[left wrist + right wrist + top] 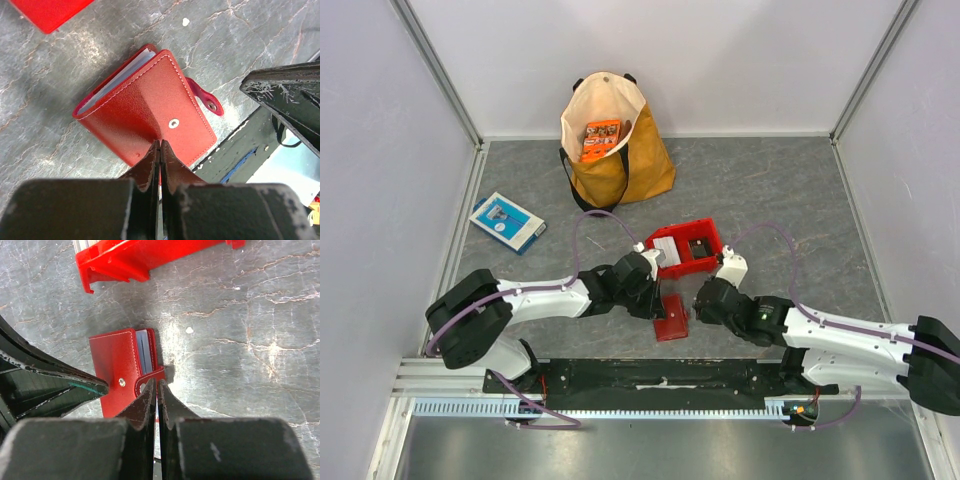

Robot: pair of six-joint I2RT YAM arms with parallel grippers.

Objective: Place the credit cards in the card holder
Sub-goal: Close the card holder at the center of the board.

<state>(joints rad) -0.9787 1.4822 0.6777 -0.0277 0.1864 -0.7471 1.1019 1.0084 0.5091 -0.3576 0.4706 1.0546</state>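
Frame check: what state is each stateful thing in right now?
card holder: folded over, snap tab unfastened
left gripper: shut, tips at the holder's cover
right gripper: shut, tips by the snap tab
credit cards: lying in the red bin
tote bag: open, orange packet inside

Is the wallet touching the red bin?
Apart. The right wrist view shows a strip of bare grey table between the wallet and the bin.
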